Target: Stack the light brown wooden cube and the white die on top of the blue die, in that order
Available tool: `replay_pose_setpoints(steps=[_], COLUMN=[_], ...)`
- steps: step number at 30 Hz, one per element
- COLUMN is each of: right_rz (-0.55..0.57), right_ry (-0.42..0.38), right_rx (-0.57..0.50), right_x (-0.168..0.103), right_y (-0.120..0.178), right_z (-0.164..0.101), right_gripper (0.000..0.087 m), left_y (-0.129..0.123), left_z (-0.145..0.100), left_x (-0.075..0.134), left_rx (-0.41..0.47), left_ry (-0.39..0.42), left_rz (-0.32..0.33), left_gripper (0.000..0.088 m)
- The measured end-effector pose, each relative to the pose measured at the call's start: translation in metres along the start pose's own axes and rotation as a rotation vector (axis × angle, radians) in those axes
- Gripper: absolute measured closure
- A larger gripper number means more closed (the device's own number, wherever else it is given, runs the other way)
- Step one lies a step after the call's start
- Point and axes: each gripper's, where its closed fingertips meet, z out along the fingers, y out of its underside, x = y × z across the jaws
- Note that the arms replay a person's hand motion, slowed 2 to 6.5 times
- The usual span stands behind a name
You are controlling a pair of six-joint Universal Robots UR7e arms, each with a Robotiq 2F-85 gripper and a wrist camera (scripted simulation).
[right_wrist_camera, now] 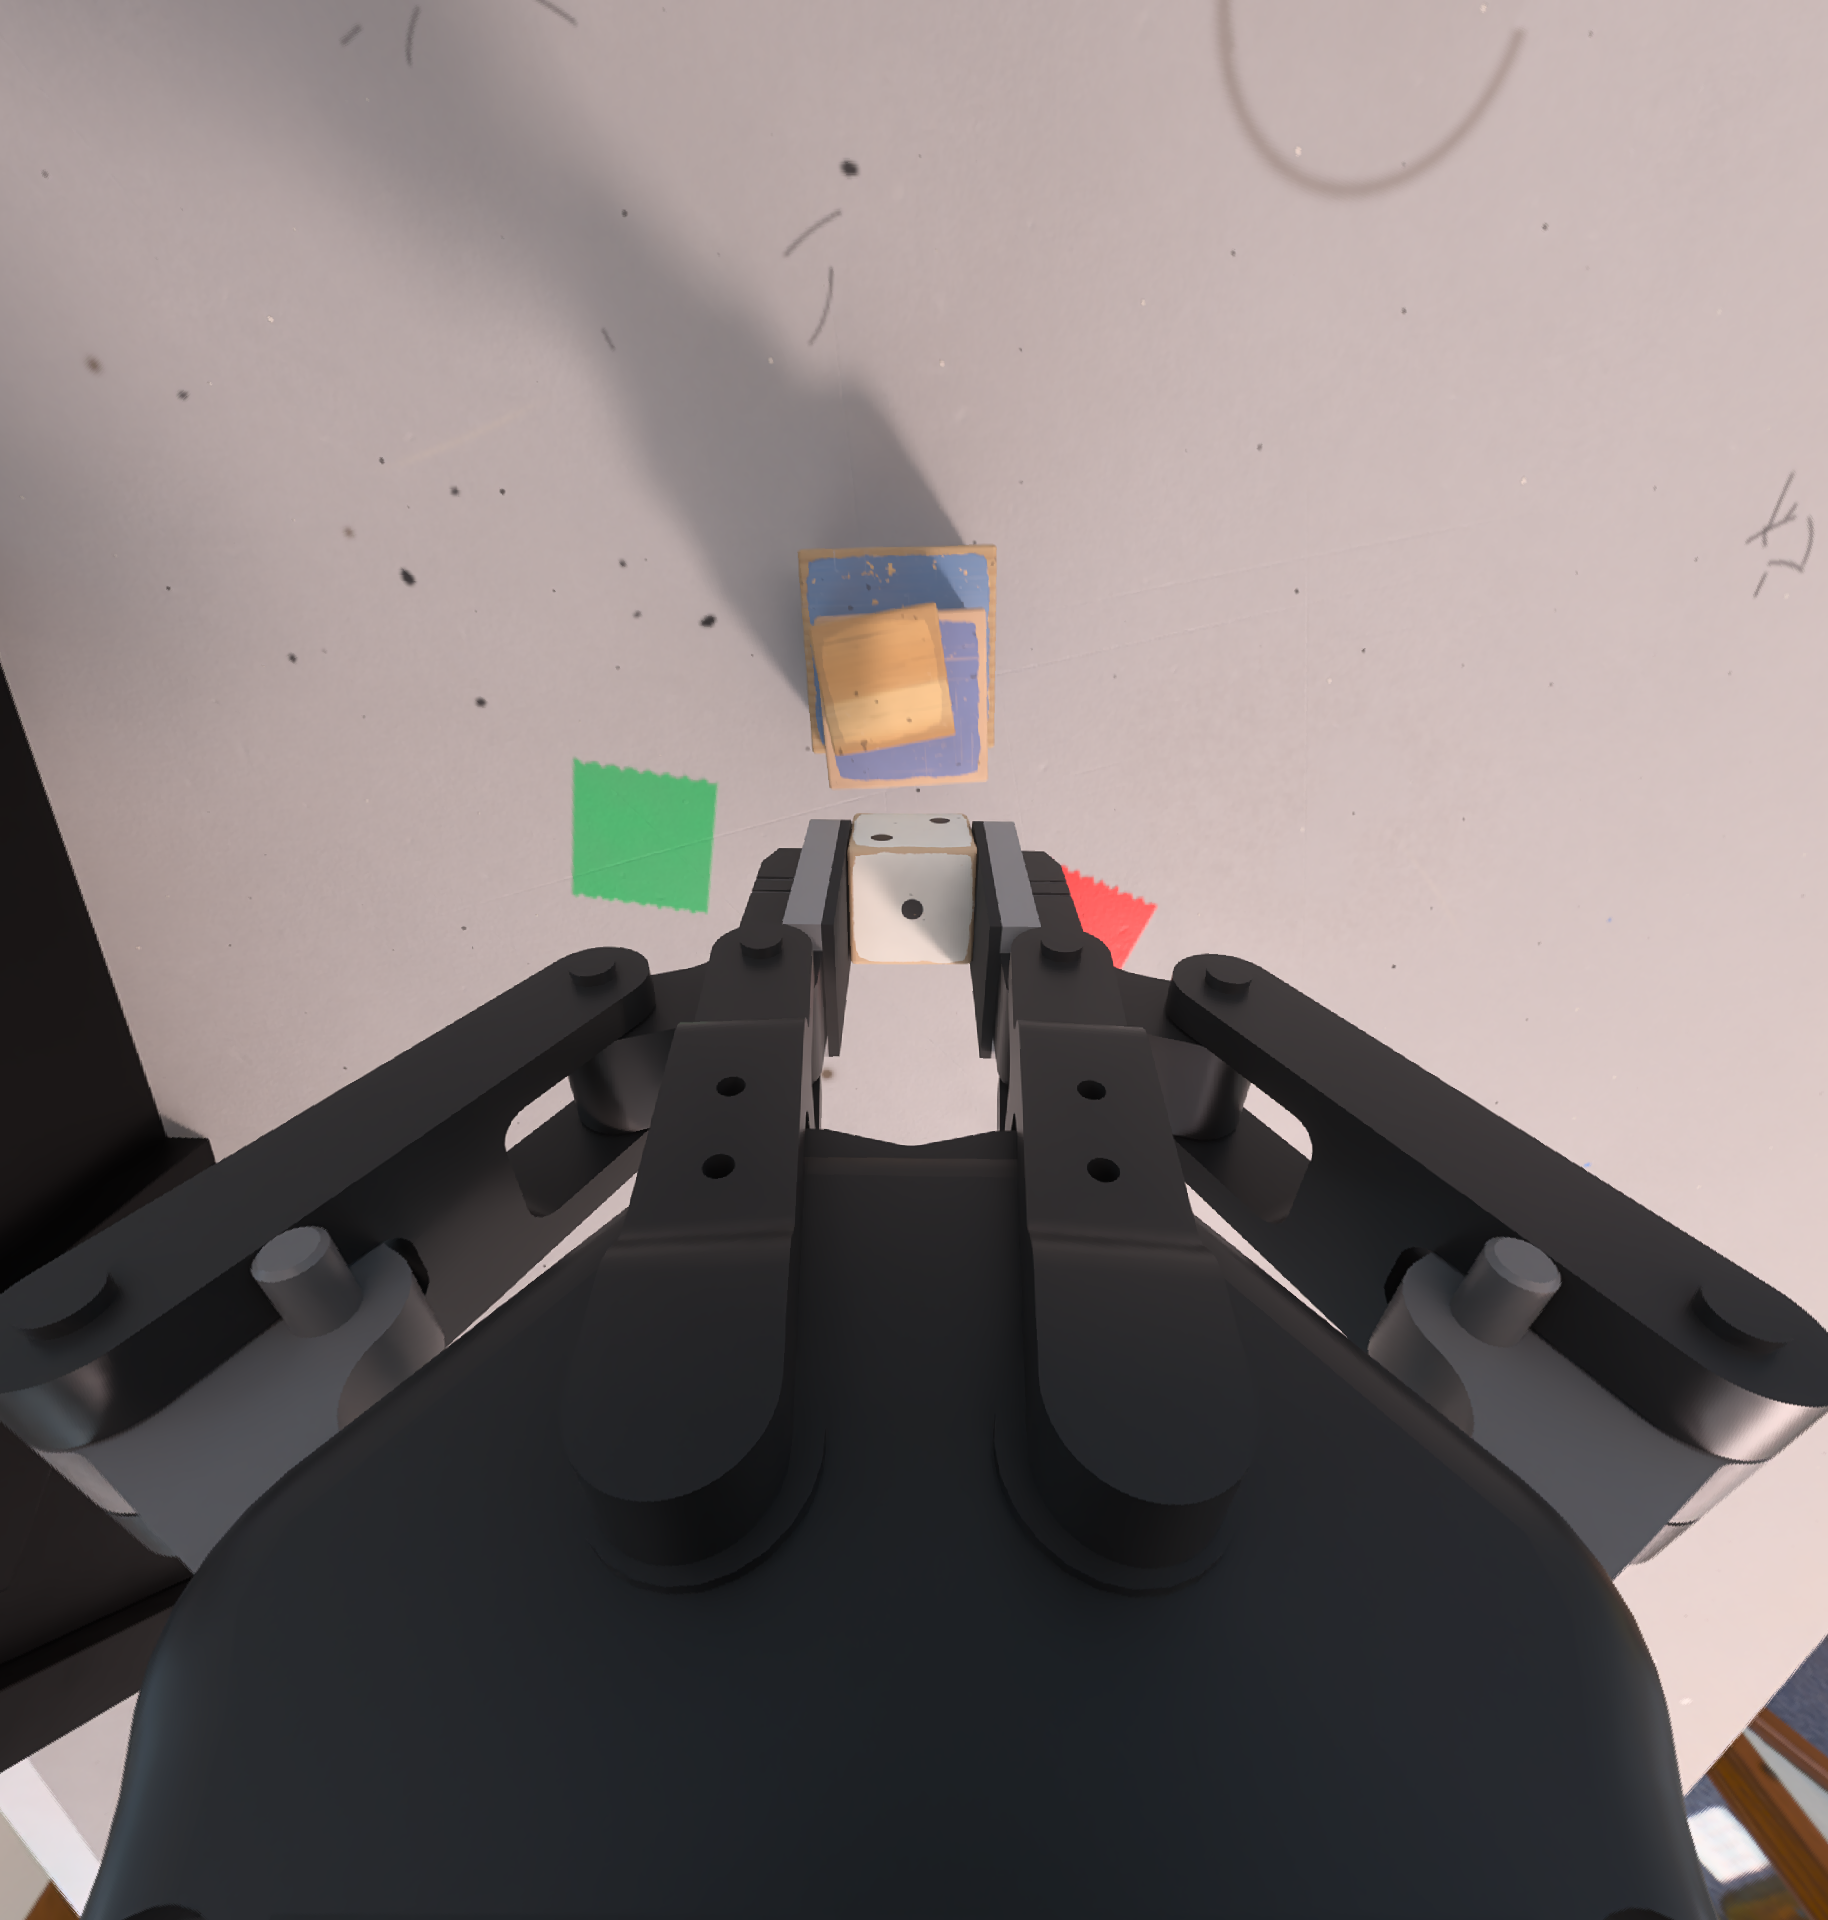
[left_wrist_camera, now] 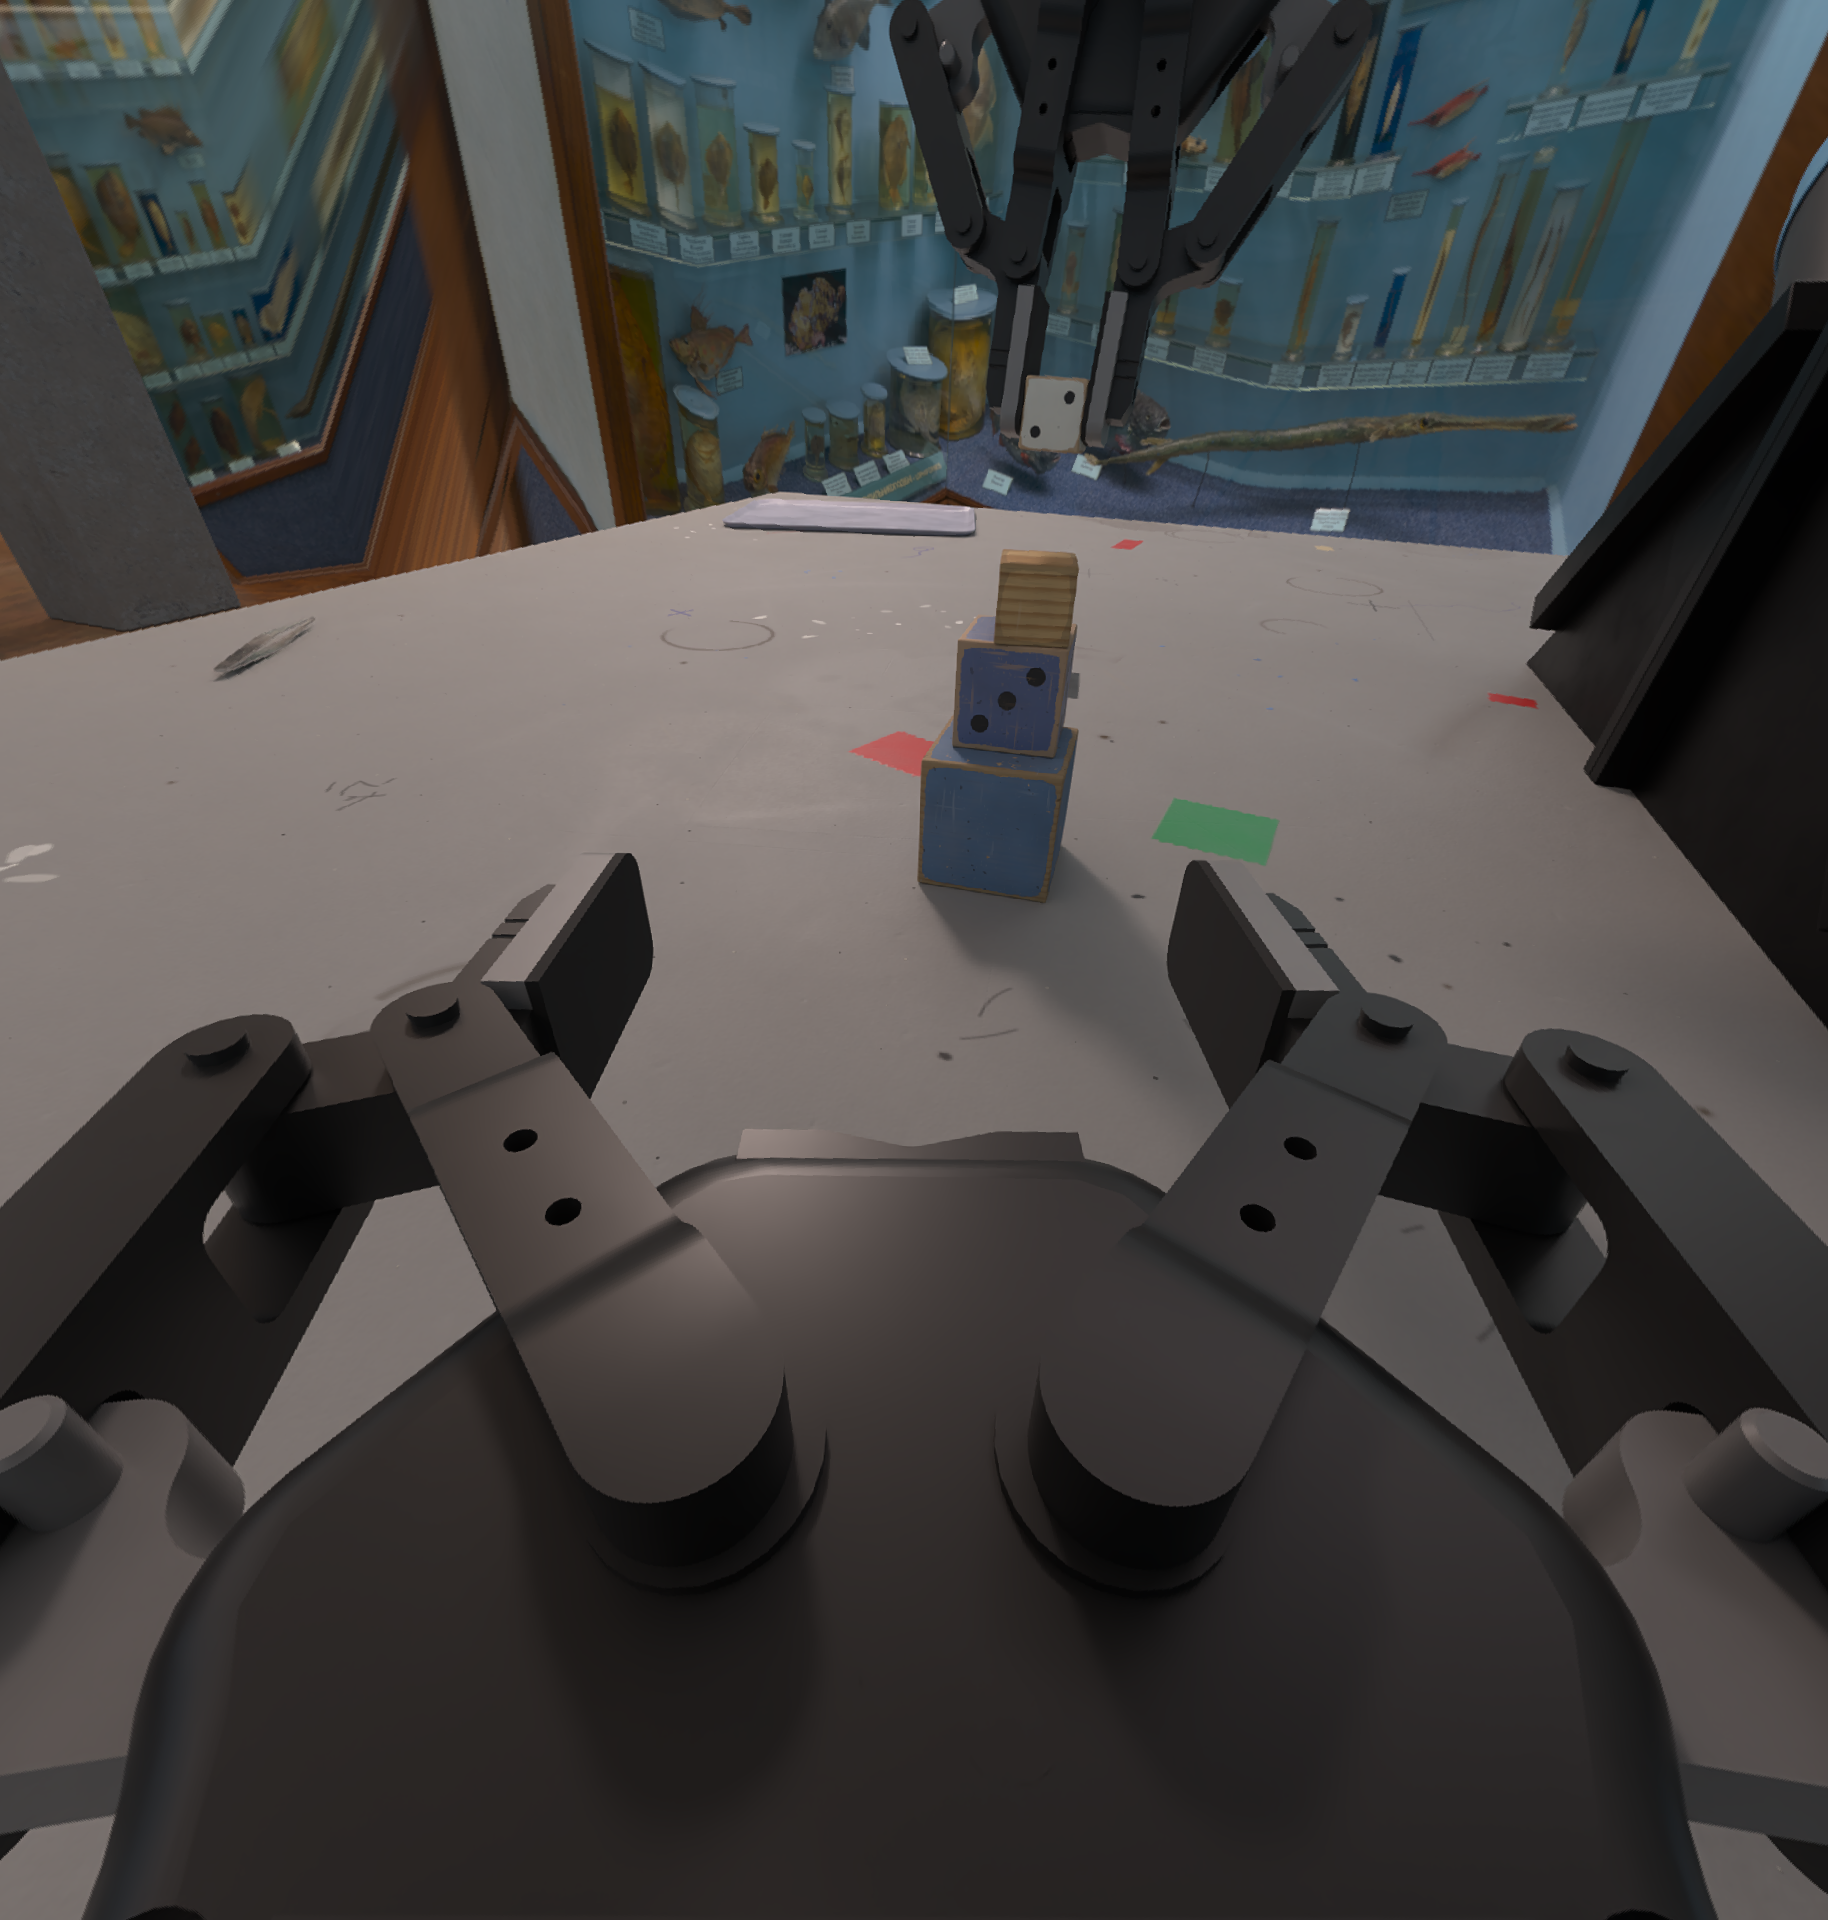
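Note:
A stack stands on the grey table (left_wrist_camera: 474,831). A plain blue cube (left_wrist_camera: 996,821) is at the bottom, the blue die (left_wrist_camera: 1014,694) sits on it, and the light brown wooden cube (left_wrist_camera: 1037,596) is on top. My right gripper (right_wrist_camera: 911,894) is shut on the white die (right_wrist_camera: 910,902) and holds it high above the stack, a little to its near side. That gripper (left_wrist_camera: 1061,416) and the white die (left_wrist_camera: 1054,411) also show in the left wrist view. From above I see the wooden cube (right_wrist_camera: 882,677) over the blue die (right_wrist_camera: 960,717). My left gripper (left_wrist_camera: 910,935) is open and empty, short of the stack.
A green patch (left_wrist_camera: 1215,830) and a red patch (left_wrist_camera: 894,752) lie on the table beside the stack; they also show from above as green (right_wrist_camera: 643,836) and red (right_wrist_camera: 1112,914). A white tray (left_wrist_camera: 850,515) lies at the far edge. A black structure (left_wrist_camera: 1720,675) stands at the right.

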Motion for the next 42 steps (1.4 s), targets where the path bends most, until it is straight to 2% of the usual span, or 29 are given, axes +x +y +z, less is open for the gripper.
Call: replay_pose_setpoints(steps=[16,42], right_rz=[-0.063,-0.059], right_ry=[-0.001,-0.008], right_rx=[-0.020,-0.058], right_x=[-0.006,-0.004], right_y=[-0.025,-0.026], right_z=[0.017,0.031], right_gripper=[0.0673,0.0673], left_y=[0.000,0.001], left_z=[0.000,0.001], left_x=[0.001,0.001], left_rx=[-0.005,-0.009], left_ry=[0.004,0.006], left_rz=[0.004,0.004], left_gripper=[0.0023,0.0023])
